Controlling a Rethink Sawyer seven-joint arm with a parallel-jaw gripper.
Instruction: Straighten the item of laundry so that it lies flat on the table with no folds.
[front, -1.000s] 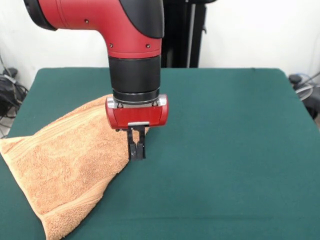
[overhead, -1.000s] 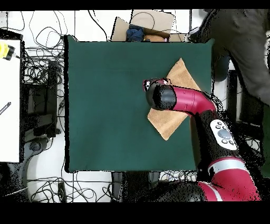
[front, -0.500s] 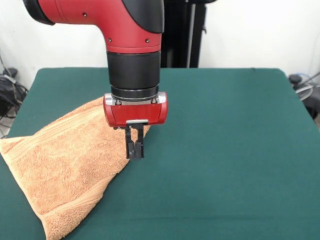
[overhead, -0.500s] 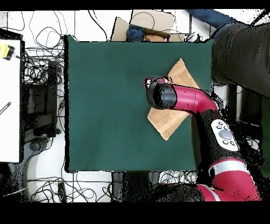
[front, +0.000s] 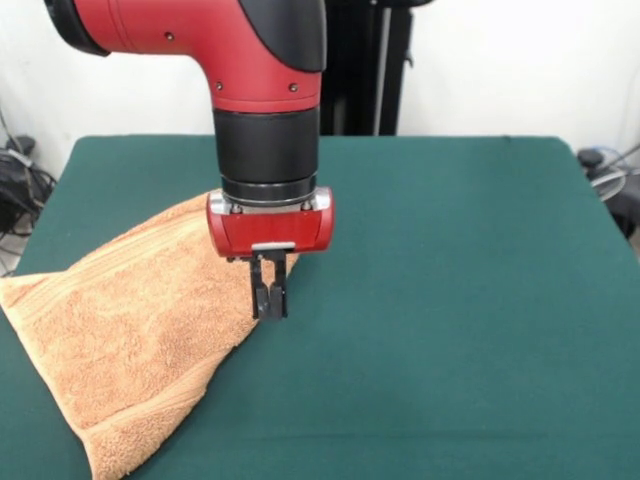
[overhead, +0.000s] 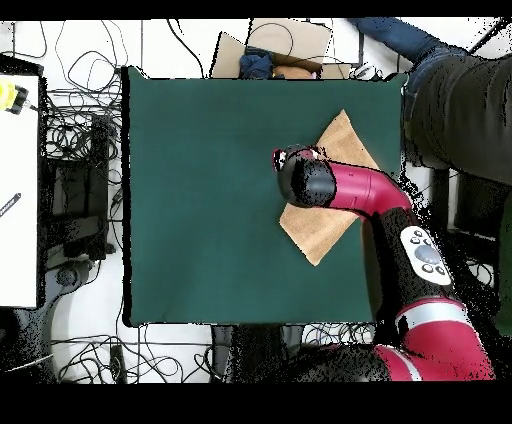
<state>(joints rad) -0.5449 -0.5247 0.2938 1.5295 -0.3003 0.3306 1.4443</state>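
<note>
Counting it up: 1 towel (front: 125, 330), 1 table (front: 450, 300), 1 arm (front: 265, 120) with 1 gripper (front: 269, 303). Going left to right in the front view, the orange-tan towel comes first, lying at the table's left side, folded into a rough triangle with its left corner right at the table's left edge and its near corner running off the bottom of the frame. 1 woven band runs along its far edge and another along its near right edge. Next is the gripper, pointing straight down at the towel's right edge with its black fingers pressed together; can't tell if any cloth is pinched between them. The right half of the table is bare green. From overhead, a person (overhead: 460, 100) stands beside the table near the towel, and cables (overhead: 80, 110) sprawl over the floor.
</note>
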